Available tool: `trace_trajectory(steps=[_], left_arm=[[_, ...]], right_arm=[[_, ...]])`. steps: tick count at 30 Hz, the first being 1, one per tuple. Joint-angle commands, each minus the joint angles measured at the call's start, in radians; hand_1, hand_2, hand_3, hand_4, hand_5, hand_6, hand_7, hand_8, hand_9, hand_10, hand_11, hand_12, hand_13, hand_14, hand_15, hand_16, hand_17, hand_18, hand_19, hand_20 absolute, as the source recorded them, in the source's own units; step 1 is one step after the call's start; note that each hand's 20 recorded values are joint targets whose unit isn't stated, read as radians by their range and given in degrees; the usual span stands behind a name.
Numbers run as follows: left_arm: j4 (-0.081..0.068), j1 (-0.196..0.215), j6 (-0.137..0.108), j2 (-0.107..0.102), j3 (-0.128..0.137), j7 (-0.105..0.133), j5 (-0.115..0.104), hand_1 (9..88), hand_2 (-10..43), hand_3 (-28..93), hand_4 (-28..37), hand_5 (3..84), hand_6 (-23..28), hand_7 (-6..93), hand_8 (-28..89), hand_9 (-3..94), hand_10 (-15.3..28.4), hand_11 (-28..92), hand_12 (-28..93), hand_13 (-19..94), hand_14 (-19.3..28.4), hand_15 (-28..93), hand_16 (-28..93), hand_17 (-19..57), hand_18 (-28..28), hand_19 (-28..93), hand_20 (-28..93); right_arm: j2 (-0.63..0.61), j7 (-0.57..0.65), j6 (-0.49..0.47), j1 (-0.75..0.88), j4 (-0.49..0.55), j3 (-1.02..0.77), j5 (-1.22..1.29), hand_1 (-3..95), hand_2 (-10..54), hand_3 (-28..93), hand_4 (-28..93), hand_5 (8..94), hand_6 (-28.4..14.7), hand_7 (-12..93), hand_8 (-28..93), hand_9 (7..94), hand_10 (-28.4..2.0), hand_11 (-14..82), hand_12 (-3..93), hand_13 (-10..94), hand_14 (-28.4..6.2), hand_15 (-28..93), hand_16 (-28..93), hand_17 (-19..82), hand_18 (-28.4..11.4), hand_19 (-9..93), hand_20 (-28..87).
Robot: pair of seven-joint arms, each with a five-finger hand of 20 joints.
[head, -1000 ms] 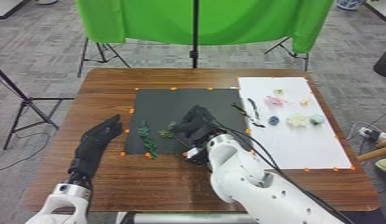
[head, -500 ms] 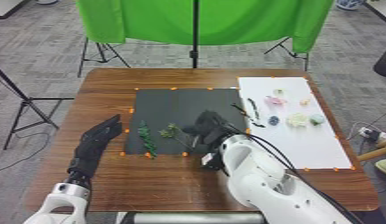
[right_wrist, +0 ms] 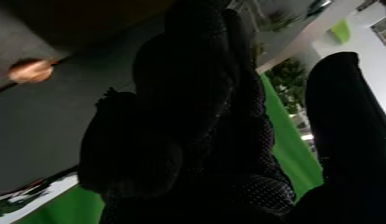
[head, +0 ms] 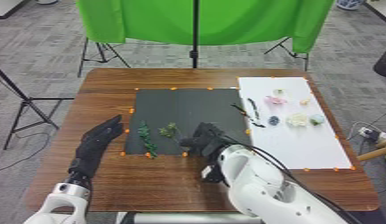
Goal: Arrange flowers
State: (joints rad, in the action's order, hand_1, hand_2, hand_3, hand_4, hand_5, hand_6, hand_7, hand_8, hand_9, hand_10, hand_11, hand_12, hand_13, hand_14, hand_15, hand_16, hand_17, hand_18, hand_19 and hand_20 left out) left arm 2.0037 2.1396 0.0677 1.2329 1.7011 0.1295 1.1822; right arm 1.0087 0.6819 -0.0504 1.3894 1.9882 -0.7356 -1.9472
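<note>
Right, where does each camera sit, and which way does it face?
Head view: on the robot's head, facing forward and down at the table, dark mat and flowers; the left hand and right hand show.
Right wrist view: on the right wrist, looking along the right hand's black glove.
Shared: right hand, dark mat and, apparently, the green cloth.

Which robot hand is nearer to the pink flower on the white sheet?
Right. From the pink flower, the right robot hand is leftward over the dark mat; the left robot hand is farther left.
</note>
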Motion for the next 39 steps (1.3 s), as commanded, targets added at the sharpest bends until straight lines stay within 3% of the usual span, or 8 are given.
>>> trace_trajectory(steps=[1,3,8,14,20,29,39], left_arm=[[0.003,0.009,0.014,0.012,0.004,-0.015,0.007,25.1,-3.4,65,-19.3,41.4,3.2,5.2,-4,37.7,11.8,9,16,29,15.7,8,6,1.6,11.9,1,17],[0.003,0.009,0.014,0.014,0.004,-0.016,0.008,25.1,-3.4,65,-19.3,41.4,3.2,5.2,-4,37.7,11.8,9,16,29,15.7,8,6,1.6,11.9,1,17],[0.006,0.014,0.008,0.011,0.008,-0.019,0.005,25.2,-3.2,65,-19.3,41.4,3.2,5.1,-4,37.7,11.8,9,16,29,15.7,8,6,1.6,12.0,1,17],[0.008,0.015,0.01,0.013,0.006,-0.019,0.008,25.3,-3.1,64,-19.3,41.4,3.2,5.2,-4,37.7,11.8,9,16,29,15.8,8,6,1.6,12.0,1,17],[0.012,0.021,0.007,0.013,0.011,-0.02,0.009,25.3,-3.1,64,-19.1,41.5,3.3,5.1,-4,37.7,11.7,9,16,29,15.8,9,6,1.6,12.0,1,17],[0.012,0.019,0.008,0.016,0.012,-0.024,0.008,25.3,-3.2,64,-19.2,41.5,3.2,5.2,-4,37.7,11.7,9,16,29,15.9,9,6,1.6,12.0,1,17],[0.012,0.021,0.012,0.018,0.014,-0.025,0.008,25.3,-3.2,65,-19.2,41.5,3.4,5.1,-4,37.7,11.7,9,16,29,15.9,9,6,1.5,12.1,1,17]], right_arm=[[-0.011,-0.005,-0.017,0.018,0.027,-0.036,-0.003,29.0,5.1,53,-10,78.7,-5.0,14,-6,89.6,-14.6,32.4,24.9,94,-5.3,51,29,69,-8.5,93,40],[-0.011,0.009,-0.027,0.014,0.029,-0.088,-0.021,28.9,5.0,54,-10,78.5,-5.0,14,-6,89.3,-14.7,32.2,24.9,94,-5.3,51,29,69,-8.6,93,40],[-0.061,0.029,0.084,-0.061,-0.017,-0.163,-0.113,30.6,1.0,56,-10,77.6,-4.6,14,-5,88.3,-14.5,31.9,25.3,94,-5.4,49,30,68,-8.9,93,40],[-0.148,0.05,0.053,-0.175,-0.13,-0.157,-0.217,31.2,-9.1,59,-11,71.9,-4.9,12,-5,86.6,-14.1,34.1,26.5,93,-4.8,50,32,66,-9.6,93,45],[-0.198,0.057,-0.01,-0.22,-0.192,-0.12,-0.243,30.2,-9.5,54,-15,64.4,-8.2,8,-5,83.0,-14.7,37.1,28.1,91,-4.9,52,33,65,-9.7,93,47],[-0.189,0.073,-0.118,-0.242,-0.26,-0.065,-0.213,28.1,-9.5,52,-19,64.1,-9.6,7,-4,82.1,-15.3,38.2,28.2,91,-4.9,52,32,65,-8.9,93,46],[-0.193,0.057,-0.147,-0.221,-0.285,0.003,-0.261,26.7,-9.5,49,-21,68.0,-9.9,8,-4,83.0,-15.8,38.3,27.6,92,-4.8,52,32,67,-8.1,93,43]])
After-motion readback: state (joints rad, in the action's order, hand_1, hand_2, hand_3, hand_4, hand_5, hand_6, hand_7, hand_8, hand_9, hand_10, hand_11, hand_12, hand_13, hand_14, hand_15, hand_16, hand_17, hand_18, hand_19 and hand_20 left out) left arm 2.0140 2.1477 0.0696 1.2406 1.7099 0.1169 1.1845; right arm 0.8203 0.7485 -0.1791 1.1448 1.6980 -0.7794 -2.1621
